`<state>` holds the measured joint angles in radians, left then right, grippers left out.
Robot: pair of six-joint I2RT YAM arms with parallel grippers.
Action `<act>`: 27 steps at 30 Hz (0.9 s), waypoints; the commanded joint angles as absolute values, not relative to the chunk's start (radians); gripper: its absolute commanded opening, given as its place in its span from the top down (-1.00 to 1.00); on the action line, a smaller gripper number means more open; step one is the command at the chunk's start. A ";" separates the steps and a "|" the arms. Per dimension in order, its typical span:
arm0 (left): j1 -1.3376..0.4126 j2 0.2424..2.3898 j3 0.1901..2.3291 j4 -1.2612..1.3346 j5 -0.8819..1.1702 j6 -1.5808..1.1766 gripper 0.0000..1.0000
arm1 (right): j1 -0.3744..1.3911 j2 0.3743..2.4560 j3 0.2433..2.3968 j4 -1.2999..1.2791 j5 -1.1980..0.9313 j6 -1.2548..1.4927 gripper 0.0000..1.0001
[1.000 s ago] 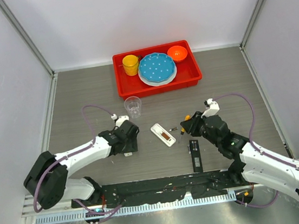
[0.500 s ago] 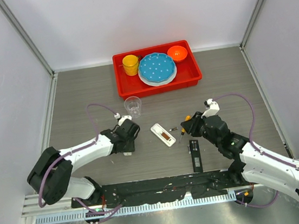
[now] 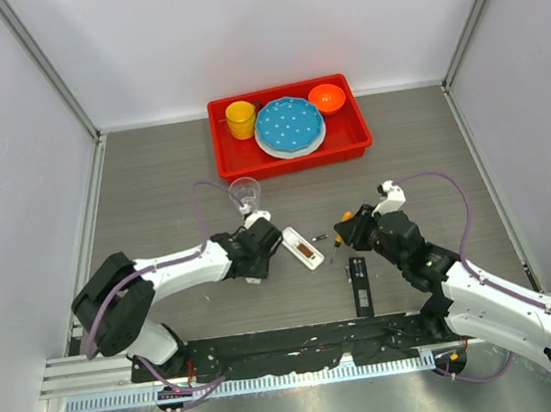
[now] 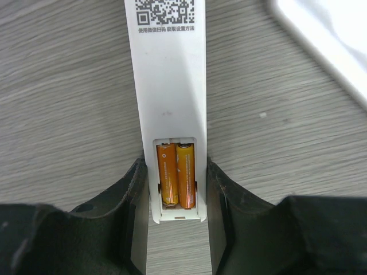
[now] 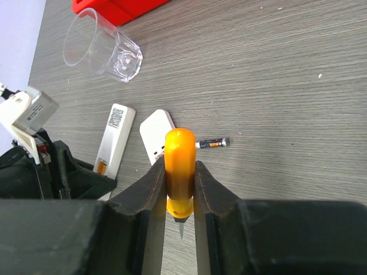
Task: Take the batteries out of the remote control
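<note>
My left gripper (image 4: pixel 176 180) pinches the near end of the white remote (image 4: pixel 169 86) at the bottom centre of the left wrist view, one finger against each long side. Two orange batteries (image 4: pixel 184 175) lie side by side in its open bay. To its right lie a second white remote (image 3: pixel 295 242) and a loose battery (image 5: pixel 212 142). My right gripper (image 5: pixel 180 177) is clamped on the orange-handled screwdriver (image 5: pixel 180 149), centre frame.

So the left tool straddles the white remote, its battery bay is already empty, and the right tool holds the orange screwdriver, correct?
The bay is not empty: the left wrist view shows two orange batteries lying in it. The left tool does straddle the white remote, and the right tool holds the orange screwdriver.
</note>
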<state>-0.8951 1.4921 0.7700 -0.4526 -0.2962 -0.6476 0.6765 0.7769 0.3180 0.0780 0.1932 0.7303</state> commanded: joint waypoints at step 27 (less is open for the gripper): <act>-1.157 1.991 1.341 -0.276 -0.035 -0.657 0.95 | 0.655 0.557 0.406 -0.155 0.299 0.670 0.98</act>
<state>-1.1046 1.9148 1.2663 -0.4858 -0.2440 -0.6247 0.6590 0.5873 0.3527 -0.1307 0.2581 0.6903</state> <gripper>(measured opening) 0.395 0.263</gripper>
